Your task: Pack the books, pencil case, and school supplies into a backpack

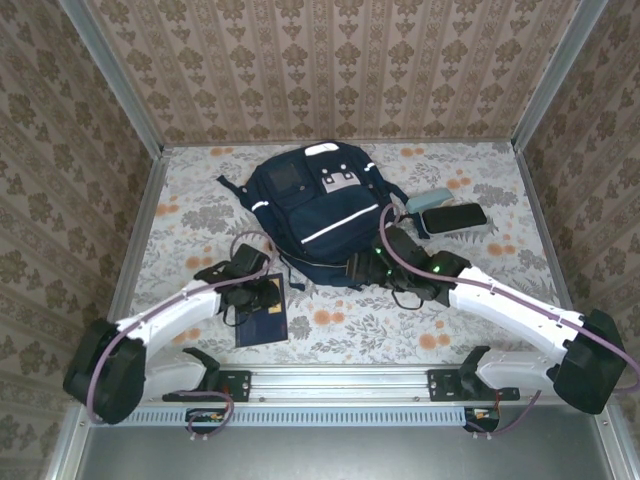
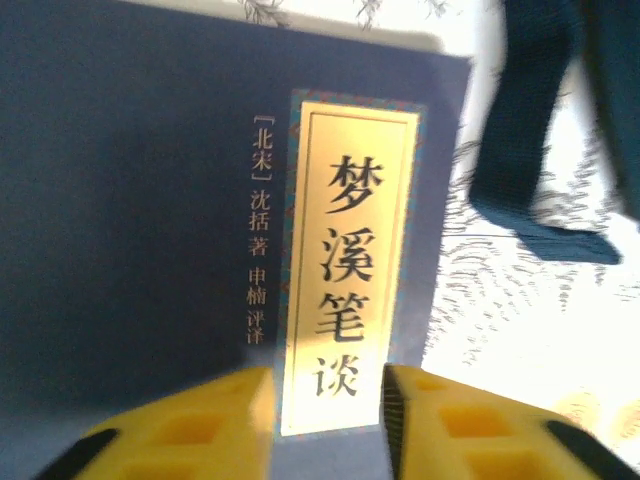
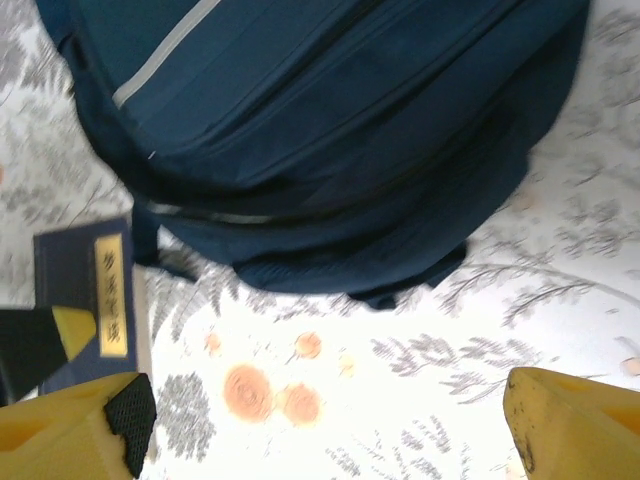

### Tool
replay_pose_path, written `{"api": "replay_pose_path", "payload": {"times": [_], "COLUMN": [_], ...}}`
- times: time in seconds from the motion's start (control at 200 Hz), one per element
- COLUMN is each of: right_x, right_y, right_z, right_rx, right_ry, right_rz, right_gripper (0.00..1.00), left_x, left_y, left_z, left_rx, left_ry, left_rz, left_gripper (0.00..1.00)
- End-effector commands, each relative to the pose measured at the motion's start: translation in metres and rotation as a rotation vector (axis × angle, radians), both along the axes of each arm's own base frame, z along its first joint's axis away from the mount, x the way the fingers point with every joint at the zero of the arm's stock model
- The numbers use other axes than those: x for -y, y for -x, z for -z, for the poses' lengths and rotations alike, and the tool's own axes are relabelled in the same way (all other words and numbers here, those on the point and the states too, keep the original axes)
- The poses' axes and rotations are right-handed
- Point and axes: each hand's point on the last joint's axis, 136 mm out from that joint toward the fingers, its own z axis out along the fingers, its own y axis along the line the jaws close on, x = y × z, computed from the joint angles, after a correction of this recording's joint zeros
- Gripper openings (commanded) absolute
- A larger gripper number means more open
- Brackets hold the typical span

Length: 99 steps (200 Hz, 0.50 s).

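The navy backpack lies flat in the middle of the table, its lower end toward the arms. A dark navy book with a gold title label lies flat near its left corner. My left gripper hovers just over the book, yellow fingers apart, the label showing between them. My right gripper stands wide open over bare tablecloth just in front of the backpack. A dark pencil case lies right of the backpack.
A pale teal pouch sits beside the pencil case. A dark backpack strap trails onto the floral cloth right of the book. Patterned walls close off the table at the back and both sides.
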Motion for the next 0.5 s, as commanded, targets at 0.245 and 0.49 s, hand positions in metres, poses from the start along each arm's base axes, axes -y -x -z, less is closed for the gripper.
{"api": "replay_pose_path", "payload": {"times": [0.245,0.49], "right_x": [-0.055,-0.126], "right_y": [0.022,0.025], "right_z": [0.019,0.045], "right_rx": [-0.028,-0.093], "right_ry": [0.025,0.075], "right_rz": [-0.101,-0.205], "right_gripper": [0.9,0.78], "left_x": [-0.055,-0.079], "left_y": [-0.012,-0.011], "left_z": [-0.022,-0.008], "left_rx": [0.041,0.014], "left_ry": [-0.034,-0.052], "left_rz": [-0.107,-0.173], "left_gripper": [0.67,0.69]}}
